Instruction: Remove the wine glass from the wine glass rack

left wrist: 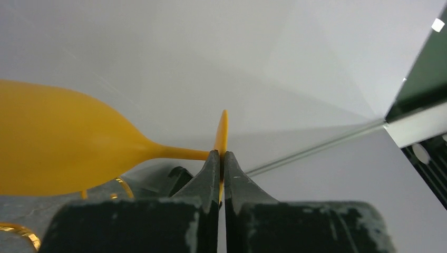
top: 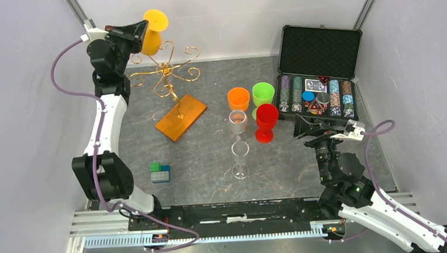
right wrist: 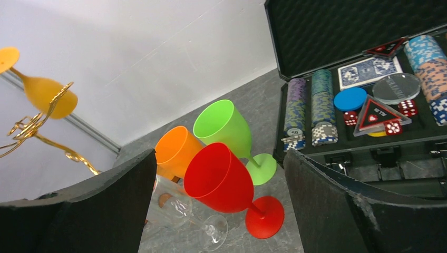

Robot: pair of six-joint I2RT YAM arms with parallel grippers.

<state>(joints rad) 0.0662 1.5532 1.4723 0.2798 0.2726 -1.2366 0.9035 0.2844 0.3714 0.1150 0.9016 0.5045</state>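
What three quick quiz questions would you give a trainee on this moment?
1. True or false: the right claw is shut on the red glass.
2. The left claw grips the yellow wine glass by its: A bowl, B stem, C foot.
3. Fill in: the flat base of the wine glass rack is coloured ___.
Key: 1 false, it is open and empty; 2 C; 3 orange.
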